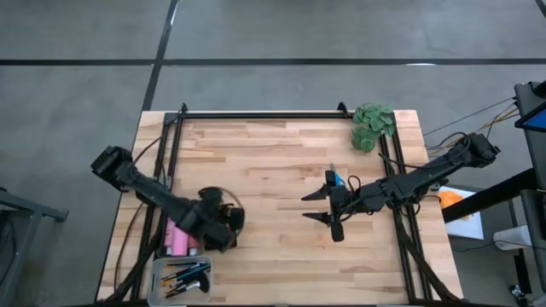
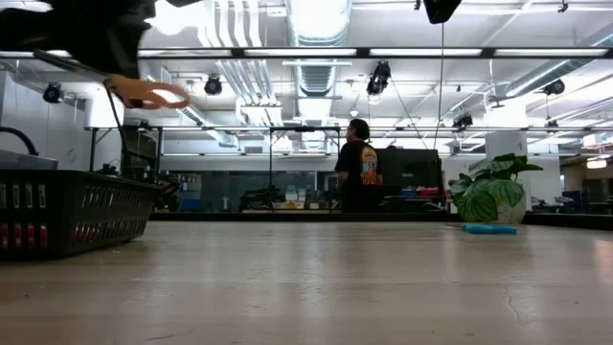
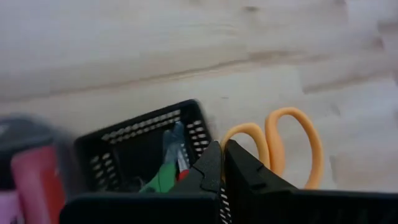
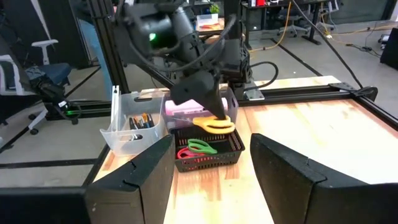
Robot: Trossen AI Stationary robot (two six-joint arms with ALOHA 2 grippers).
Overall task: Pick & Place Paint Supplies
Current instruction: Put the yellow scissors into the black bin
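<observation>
My left gripper [image 3: 222, 155] is shut on orange-handled scissors [image 3: 292, 144] and hangs over a black mesh basket [image 4: 208, 155]. The basket holds green scissors [image 4: 202, 146] and red scissors [image 4: 185, 154]. Pink paint bottles [image 1: 179, 237] lie beside the basket. A clear tray [image 1: 183, 277] with several brushes sits at the near-left corner. My right gripper [image 1: 309, 207] is open at mid-table and holds nothing. A small blue-handled tool [image 1: 335, 177] lies just beyond it. My left gripper pinches the orange scissors between its two shut fingers [image 3: 208, 168], slanting down from above. The two handle loops [image 3: 283, 134] stick out past the fingertips, and the fingers hide the gripped part. The scissors are lifted clear, about level, above the basket [image 2: 67, 216].
A green leafy clump [image 1: 373, 125] sits at the far-right corner. Dark frame rails run along the left, right and far edges. Bare wood lies between the two arms. A person [image 2: 359, 177] stands in the room beyond the table.
</observation>
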